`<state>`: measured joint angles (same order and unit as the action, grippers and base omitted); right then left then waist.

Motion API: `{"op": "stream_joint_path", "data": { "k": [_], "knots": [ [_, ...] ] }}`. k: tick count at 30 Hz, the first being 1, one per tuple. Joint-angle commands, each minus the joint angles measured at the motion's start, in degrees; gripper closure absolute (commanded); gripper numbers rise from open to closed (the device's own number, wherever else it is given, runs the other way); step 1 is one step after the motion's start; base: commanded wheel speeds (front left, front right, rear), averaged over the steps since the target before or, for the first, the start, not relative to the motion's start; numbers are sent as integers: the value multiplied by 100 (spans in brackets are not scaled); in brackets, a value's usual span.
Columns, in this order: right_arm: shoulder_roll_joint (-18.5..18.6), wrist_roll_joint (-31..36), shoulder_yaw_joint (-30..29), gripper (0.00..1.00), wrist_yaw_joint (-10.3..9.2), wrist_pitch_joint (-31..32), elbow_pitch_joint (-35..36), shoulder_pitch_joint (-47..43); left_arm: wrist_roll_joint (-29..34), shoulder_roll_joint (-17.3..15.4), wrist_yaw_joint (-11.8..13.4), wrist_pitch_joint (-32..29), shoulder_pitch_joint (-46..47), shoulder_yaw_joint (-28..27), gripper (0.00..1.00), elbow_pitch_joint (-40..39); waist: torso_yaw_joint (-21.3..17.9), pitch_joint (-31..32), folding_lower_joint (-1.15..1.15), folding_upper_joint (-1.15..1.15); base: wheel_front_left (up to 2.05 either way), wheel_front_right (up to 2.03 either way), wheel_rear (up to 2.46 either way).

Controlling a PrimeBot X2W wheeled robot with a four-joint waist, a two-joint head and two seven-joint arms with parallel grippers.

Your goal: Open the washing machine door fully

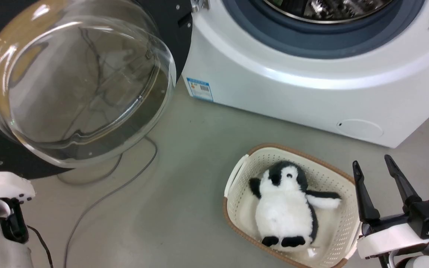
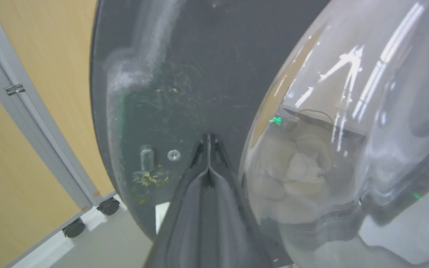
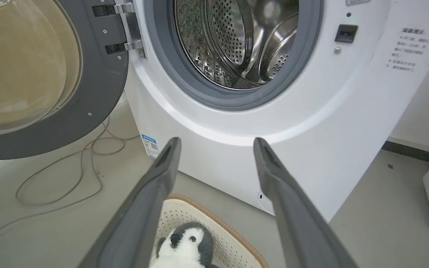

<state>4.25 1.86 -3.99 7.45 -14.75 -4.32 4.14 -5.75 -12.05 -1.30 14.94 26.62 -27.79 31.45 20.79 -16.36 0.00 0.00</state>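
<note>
Door: the large round black washing machine door with its bulging clear glass bowl (image 1: 76, 82) stands swung out to the left of the white washing machine (image 1: 274, 85). It hangs on the metal hinge (image 3: 129, 26), with the perforated steel drum (image 3: 237, 44) uncovered.
Progress: by my reading it is wide open, with perhaps a last bit of swing left.
Risk, slipping: the tips bear on a smooth matte face just beside the glass bulge, so a sideways push could skid them onto the bowl.
Risk, overtravel: pushing past the hinge stop would strain the hinge, and the door edge is near the tan partition on castors (image 2: 32, 167).
Risk, floor: a thin grey cable (image 1: 106, 193) loops under the door – a rolling base could snag it.
Left gripper (image 2: 207, 143): clenched, fingers pressed together with nothing between them and the tips at the door's black inner face. Whether they truly touch it, I cannot tell.
Right gripper (image 1: 371, 160): released, fingers spread wide and holding nothing. It hangs beside the cream perforated basket (image 1: 237, 175) holding a black-and-white plush penguin (image 1: 285, 208).
</note>
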Motion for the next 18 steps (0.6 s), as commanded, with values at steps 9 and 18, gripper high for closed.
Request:
{"op": "stream_joint_path", "data": {
  "k": [9,18],
  "knots": [
    [-112,-71,-62,0,3,-25,33,-143,228,321,-239,6,-643,142,100,-895,-114,609,0,0,0,0,0],
    [-135,-265,-101,0,3,-25,273,-324,414,645,-421,6,-1228,668,100,-1891,-260,1086,0,0,0,0,0]
  ]
}}
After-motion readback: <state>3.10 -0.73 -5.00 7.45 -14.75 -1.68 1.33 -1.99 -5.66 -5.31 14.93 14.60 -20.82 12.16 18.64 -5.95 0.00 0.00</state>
